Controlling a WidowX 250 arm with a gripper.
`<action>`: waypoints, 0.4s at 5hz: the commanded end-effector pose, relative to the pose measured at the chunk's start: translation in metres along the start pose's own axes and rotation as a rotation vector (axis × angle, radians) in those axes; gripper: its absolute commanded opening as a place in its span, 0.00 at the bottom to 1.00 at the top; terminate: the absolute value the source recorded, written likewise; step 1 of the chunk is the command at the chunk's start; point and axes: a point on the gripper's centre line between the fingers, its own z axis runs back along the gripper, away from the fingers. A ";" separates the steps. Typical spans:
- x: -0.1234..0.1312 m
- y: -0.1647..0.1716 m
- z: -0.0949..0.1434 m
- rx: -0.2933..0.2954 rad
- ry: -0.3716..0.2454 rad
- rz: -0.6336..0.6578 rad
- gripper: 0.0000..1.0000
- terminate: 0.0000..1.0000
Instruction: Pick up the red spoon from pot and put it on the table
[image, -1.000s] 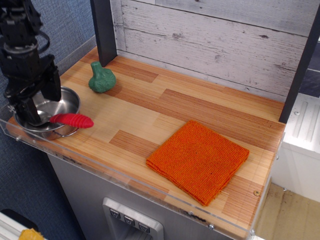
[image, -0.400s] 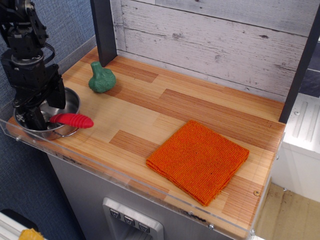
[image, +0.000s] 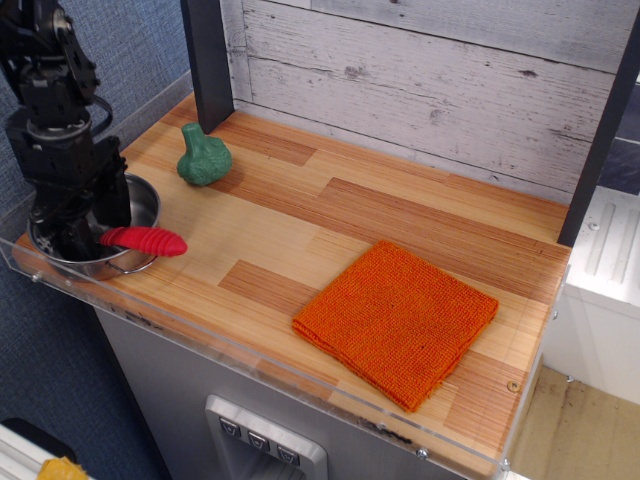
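Wooden plank table (image: 330, 215) filling most of the view, with an orange woven cloth (image: 398, 320) lying flat toward 4 o'clock and well apart from everything else. Black gripper (image: 72, 222) reaching down at 9 o'clock into the steel pot (image: 140, 200) near the table's front-left corner; impossible to tell whether clenched or released, with the fingertips hidden low in the pot. Green vegetable toy (image: 204, 158) standing at 1 o'clock from the pot, just beside it, and the red spoon (image: 145, 240) resting across the pot's rim, ribbed handle pointing toward 3 o'clock, bowl end hidden behind the gripper.
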 end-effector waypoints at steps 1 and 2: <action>-0.004 0.001 0.009 -0.041 0.002 0.012 0.00 0.00; -0.001 0.002 0.016 -0.058 0.018 0.014 0.00 0.00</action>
